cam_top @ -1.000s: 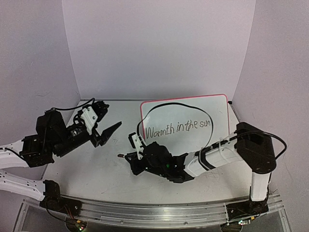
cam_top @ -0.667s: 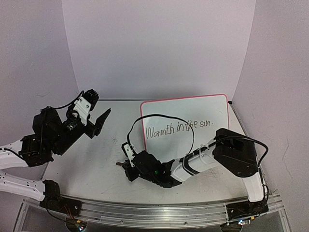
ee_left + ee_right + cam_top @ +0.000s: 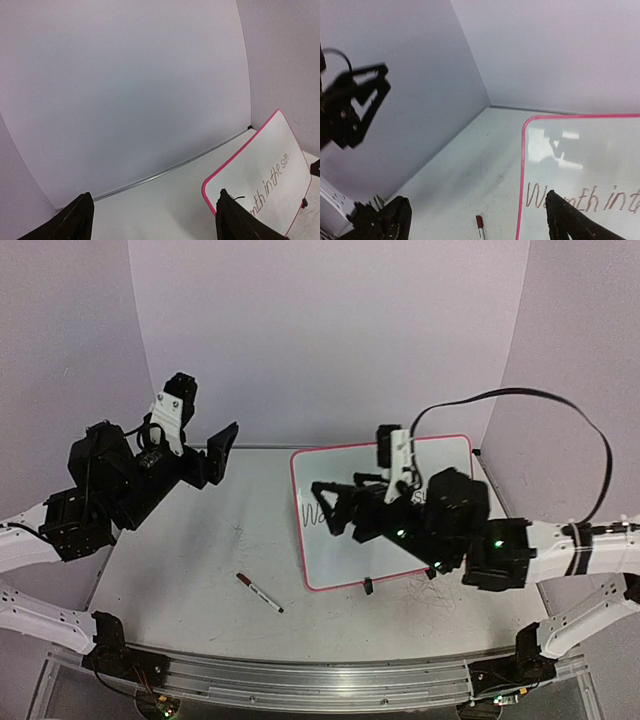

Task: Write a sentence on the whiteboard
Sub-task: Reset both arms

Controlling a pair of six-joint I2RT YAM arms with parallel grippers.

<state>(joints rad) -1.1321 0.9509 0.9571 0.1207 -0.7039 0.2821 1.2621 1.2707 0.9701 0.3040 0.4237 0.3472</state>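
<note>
Sentence looks done on whiteboard point(image 3: 330, 562). Marker point(image 3: 259, 592) lies loose on table point(image 3: 180, 560). Left gripper point(image 3: 205, 420) and right gripper point(image 3: 330, 508) both spread, empty. Next, guessing: park arms.

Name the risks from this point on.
The marker lies loose on the table; it may roll, or a passing arm could knock it away. The right gripper hangs open over the whiteboard; a low sweep could smear the writing or shove the board.
</note>
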